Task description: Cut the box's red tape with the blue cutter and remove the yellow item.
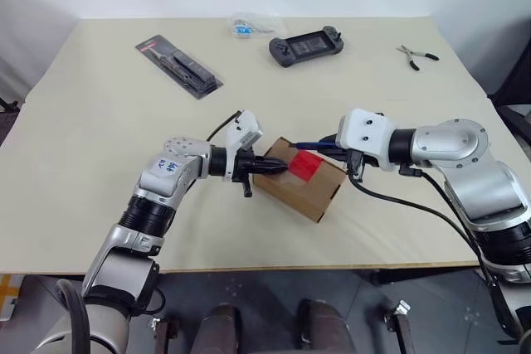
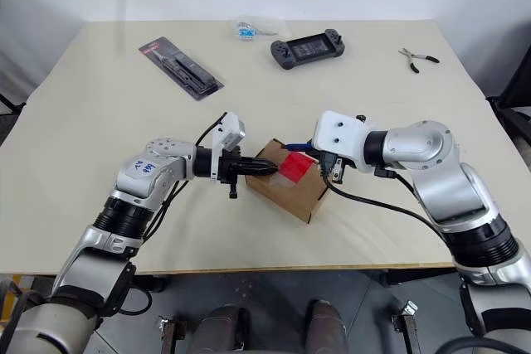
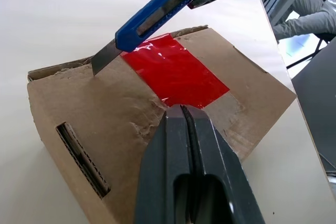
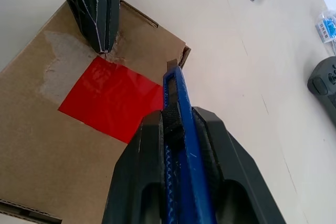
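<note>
You are at the cutting step: your right hand (image 4: 176,129) is clamped on the slim blue utility cutter (image 3: 157,17), its blade tip at the edge of the small brown corrugated cardboard box (image 1: 300,180) on the cream surface (image 1: 99,122), just beside the bright red tape strip (image 3: 176,72). Your left hand (image 3: 182,109), fingers pressed together and empty, braces the box top at the tape's edge. Next, I judge, draw the blade along the seam through the tape. The left wrist view shows the bare blade; the head views do not resolve it.
</note>
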Robot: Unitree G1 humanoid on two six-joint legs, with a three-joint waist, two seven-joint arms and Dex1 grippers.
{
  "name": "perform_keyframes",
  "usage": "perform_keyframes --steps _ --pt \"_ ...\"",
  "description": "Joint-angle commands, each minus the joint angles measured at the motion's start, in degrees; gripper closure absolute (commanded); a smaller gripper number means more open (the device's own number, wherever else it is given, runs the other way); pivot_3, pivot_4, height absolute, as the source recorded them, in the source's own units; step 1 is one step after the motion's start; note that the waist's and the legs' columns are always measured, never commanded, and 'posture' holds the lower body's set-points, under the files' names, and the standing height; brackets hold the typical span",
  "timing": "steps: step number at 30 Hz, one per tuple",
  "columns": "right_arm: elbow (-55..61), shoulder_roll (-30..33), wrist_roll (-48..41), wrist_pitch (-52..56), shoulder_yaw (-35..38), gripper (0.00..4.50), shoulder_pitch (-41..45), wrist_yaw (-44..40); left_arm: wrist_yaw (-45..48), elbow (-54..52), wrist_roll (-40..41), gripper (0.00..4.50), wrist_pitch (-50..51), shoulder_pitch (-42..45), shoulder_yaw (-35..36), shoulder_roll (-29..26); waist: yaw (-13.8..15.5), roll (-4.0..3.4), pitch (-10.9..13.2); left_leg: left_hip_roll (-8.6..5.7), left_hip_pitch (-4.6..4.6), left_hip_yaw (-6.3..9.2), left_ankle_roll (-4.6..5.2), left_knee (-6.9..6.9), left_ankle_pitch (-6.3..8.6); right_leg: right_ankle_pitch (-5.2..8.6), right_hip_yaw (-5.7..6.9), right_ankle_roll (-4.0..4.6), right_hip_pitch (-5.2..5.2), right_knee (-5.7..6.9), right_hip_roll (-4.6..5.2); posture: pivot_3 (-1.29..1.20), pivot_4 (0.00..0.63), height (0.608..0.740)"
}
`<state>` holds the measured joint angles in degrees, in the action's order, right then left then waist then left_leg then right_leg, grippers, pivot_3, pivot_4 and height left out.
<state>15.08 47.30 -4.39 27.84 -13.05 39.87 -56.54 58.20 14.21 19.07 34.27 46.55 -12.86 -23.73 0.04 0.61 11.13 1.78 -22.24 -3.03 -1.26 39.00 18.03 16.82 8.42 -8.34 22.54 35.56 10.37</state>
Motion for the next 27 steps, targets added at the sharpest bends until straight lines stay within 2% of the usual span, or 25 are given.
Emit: perform_keyframes --steps 1,12,27 --pt "0.2 0.0 0.2 0.5 2.3 4.06 1.6 0.8 -0.2 0.9 -1.9 4.47 0.2 -0.3 -0.5 -0.4 0.0 0.0 0.0 0.0 0.0 0.0 0.0 0.0 0.0 0.0 0.0 0.0 0.0 0.0 0.0 0.0 0.15 0.74" --pt "-2.5 -0.9 2.1 -1.9 0.5 4.06 1.5 1.3 -0.1 0.9 -2.0 4.47 0.0 -0.4 -0.4 -0.2 0.0 0.0 0.0 0.0 0.0 0.0 0.0 0.01 0.0 0.0 0.0 0.0 0.0 0.0 0.0 0.0 0.15 0.74" --pt "-0.5 2.4 1.8 -0.8 2.0 4.06 0.3 -1.2 0.0 1.4 -2.5 4.47 -0.2 -0.3 -0.7 -0.2 0.0 0.0 0.0 0.0 0.0 0.0 0.0 0.02 0.0 0.0 0.0 0.0 -0.01 -0.01 0.0 0.0 0.15 0.74"
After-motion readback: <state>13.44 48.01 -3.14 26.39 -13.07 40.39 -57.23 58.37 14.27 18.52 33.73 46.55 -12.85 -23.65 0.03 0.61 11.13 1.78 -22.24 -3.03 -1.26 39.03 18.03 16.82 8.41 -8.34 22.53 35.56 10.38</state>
